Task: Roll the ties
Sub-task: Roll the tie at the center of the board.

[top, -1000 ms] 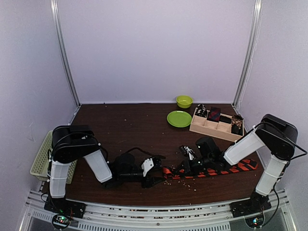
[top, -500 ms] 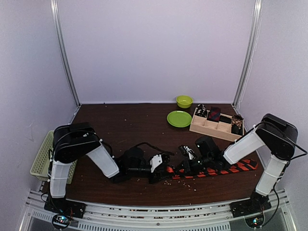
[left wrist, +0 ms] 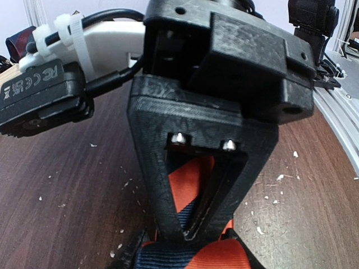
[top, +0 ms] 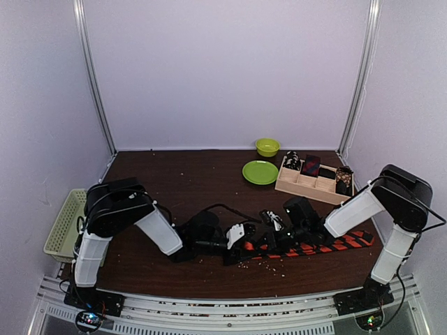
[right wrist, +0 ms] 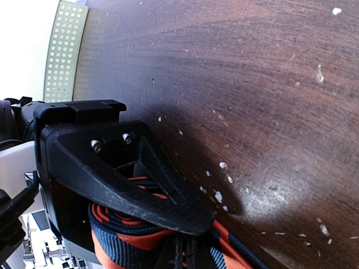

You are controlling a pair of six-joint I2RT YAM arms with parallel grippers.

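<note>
Only the wrist views show the left claw (left wrist: 190, 232) closing around the striped tie (left wrist: 187, 180), the right claw (right wrist: 186, 246) closed on it.

From above, one end of the orange-red tie (top: 342, 243) disappears under the left hand (top: 236, 246) and the right hand (top: 278, 241), so how much of it is wound there cannot be told. In both wrist views the tie runs off the bottom edge. The right hand's fingers (left wrist: 160, 190) sink out of sight into its folds. Well behind the tie, the rolls (top: 310, 165) in the wooden tray (top: 307, 189) are too small for their patterns to be made out.
</note>
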